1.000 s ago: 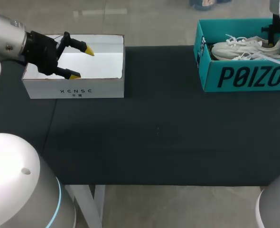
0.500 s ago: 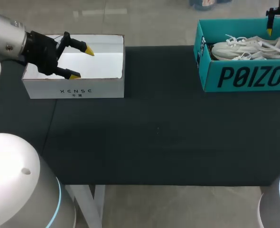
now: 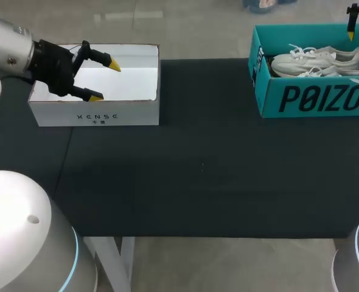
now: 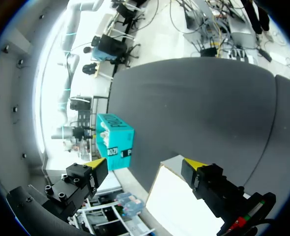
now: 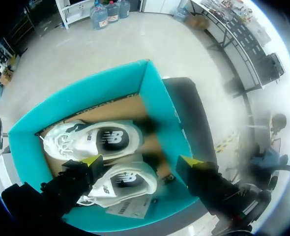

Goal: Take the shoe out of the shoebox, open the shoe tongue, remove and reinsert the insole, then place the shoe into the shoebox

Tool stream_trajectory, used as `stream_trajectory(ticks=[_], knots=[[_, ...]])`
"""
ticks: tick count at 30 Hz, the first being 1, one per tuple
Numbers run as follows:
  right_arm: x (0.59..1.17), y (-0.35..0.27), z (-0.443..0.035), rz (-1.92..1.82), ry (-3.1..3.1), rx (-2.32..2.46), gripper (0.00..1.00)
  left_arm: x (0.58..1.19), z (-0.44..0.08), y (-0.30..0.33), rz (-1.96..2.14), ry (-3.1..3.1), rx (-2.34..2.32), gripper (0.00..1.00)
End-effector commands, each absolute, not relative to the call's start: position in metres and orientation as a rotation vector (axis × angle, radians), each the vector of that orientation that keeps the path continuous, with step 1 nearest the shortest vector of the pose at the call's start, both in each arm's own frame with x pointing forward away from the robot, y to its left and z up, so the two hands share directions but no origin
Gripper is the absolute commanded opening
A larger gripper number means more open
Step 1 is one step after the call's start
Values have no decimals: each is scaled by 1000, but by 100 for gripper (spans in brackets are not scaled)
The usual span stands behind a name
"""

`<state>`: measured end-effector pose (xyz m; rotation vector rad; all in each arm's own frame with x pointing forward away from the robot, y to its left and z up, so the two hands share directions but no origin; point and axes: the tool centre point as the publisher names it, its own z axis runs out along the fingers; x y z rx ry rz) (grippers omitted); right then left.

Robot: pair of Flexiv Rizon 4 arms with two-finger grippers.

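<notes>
a: start with the head view — where is the shoe (image 3: 316, 61)?

b: lying in the teal shoebox (image 3: 271, 97) with a second white shoe beside it, laces loose on top. a shoe lying in the box fits the job's opening and its close alike, so i won't say which this is. only a yellow-tipped black finger and part of the body of the right gripper (image 3: 350, 33) show, above the box's far side. the left gripper (image 3: 103, 79) hangs over the white box (image 3: 94, 115), fingers spread, nothing between them.

a: and the left wrist view?

b: the left gripper (image 4: 147, 164) is parted and empty. the white box's corner sits under and between the fingers; the teal shoebox (image 4: 116, 142) is well ahead across the dark table (image 4: 194, 108), just past one fingertip.

a: the right wrist view?

b: the right gripper (image 5: 140, 162) is wide open, holding nothing, straight above the shoebox (image 5: 155, 98). the nearer shoe (image 5: 120, 184) lies between and just ahead of the fingers; the other shoe (image 5: 93, 140) is further ahead. whether a tip touches anything, i can't tell.

a: how would it handle?

b: my guess — light, with a soft upper that gives under a pinch and a stiffer sole and heel. laces could snag on the box wall or the other shoe. the firm rim of the collar or the heel looks the safest hold; the toe or tongue would likely just fold.
</notes>
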<state>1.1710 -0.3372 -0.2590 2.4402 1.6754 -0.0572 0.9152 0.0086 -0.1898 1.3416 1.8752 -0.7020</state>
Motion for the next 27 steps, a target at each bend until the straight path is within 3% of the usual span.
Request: stream_trajectory(ticks=[1, 13, 27], knots=[[1138, -340, -260, -9, 1755, 2358, 100, 915, -189, 9, -699, 1878, 1344, 100], [1056, -334, -233, -16, 1927, 2116, 100, 915, -189, 9, -699, 1878, 1344, 100], [981, -314, -254, 158, 2278, 1516, 100, 915, -189, 9, -699, 1878, 1344, 100]])
